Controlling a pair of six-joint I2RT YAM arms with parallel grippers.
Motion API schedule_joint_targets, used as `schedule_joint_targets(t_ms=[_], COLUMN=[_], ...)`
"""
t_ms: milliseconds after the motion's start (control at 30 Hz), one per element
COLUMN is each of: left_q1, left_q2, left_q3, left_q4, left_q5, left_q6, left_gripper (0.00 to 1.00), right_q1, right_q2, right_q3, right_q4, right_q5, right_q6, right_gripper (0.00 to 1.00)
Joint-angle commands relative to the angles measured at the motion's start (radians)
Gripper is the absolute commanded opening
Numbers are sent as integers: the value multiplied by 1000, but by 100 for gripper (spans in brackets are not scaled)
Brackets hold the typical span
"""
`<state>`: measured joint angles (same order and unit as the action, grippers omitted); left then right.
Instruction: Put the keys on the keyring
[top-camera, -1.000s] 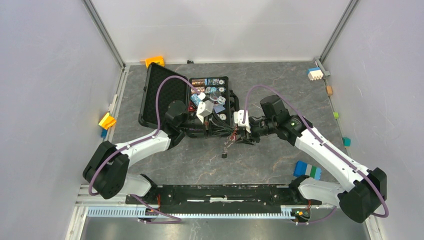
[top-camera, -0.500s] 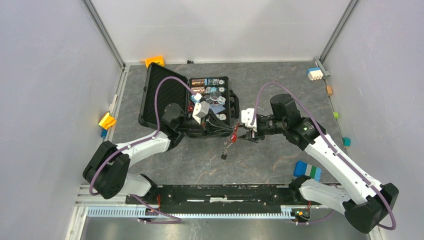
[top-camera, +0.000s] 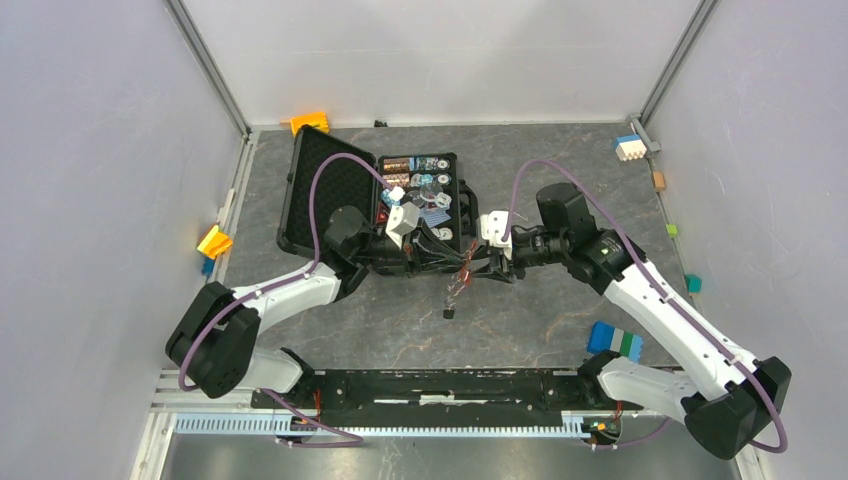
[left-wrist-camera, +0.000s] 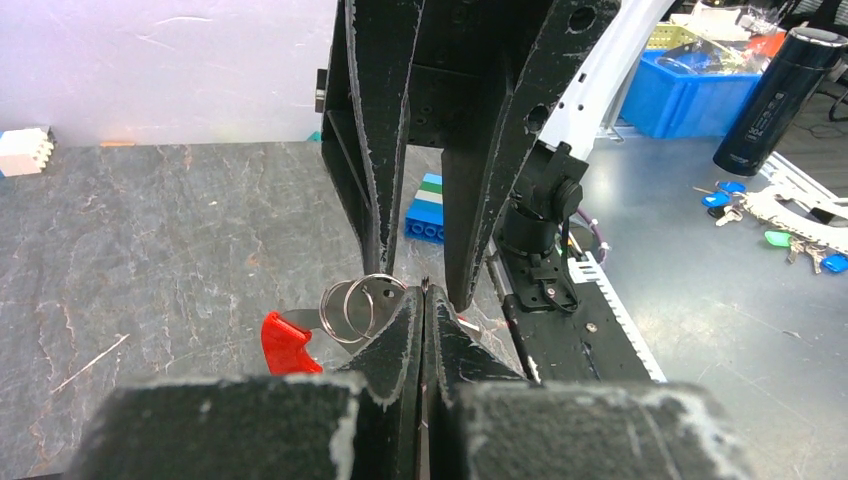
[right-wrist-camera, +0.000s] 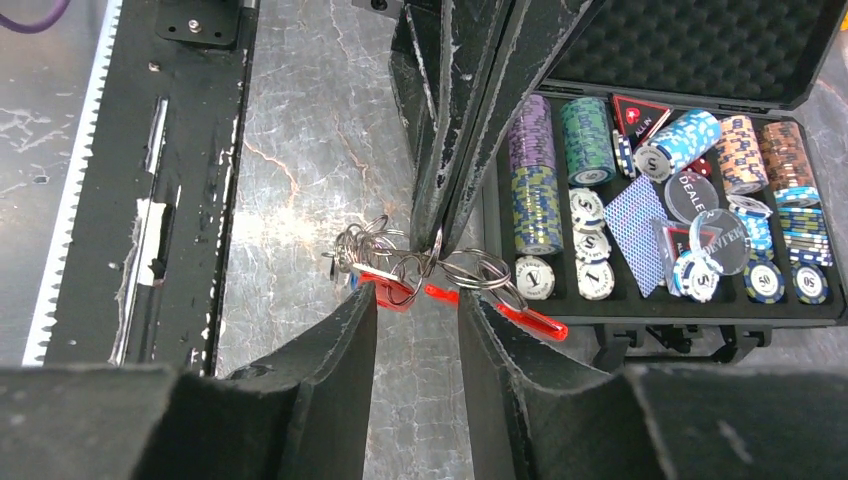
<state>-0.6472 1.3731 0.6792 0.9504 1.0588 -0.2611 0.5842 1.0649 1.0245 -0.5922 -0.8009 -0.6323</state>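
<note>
Left tool (left-wrist-camera: 424, 298) is pinched shut on the keyring (right-wrist-camera: 482, 268), holding it in the air over the middle of the counter (top-camera: 560, 180), just near-right of the open case (right-wrist-camera: 690, 45) (poker chips, no part of this job). Its red tag (right-wrist-camera: 533, 320) hangs off to one side. Right tool (right-wrist-camera: 418, 300) stands half open, fingers either side of the bunch, gripping nothing I can make out. A red-headed key (left-wrist-camera: 285, 345) sits against the rings. Whether it is threaded on I cannot tell, and blue keys lie away from the rings, so the threading looks unfinished.
</note>
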Motion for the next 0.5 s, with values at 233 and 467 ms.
schedule_joint_targets(t_ms=[233, 467], left_q1=[4, 4], left_q2=[-38, -36], left_q3=[-5, -6], left_q4=[-12, -16], left_q5=[-11, -18], left_q6=[43, 49], left_gripper=[2, 2], right_q1=[-18, -24], right_q2=[27, 35], right_q3=[32, 25], right_q4=[64, 88], right_q5=[-105, -118], right_q6=[65, 88], right_gripper=[32, 22])
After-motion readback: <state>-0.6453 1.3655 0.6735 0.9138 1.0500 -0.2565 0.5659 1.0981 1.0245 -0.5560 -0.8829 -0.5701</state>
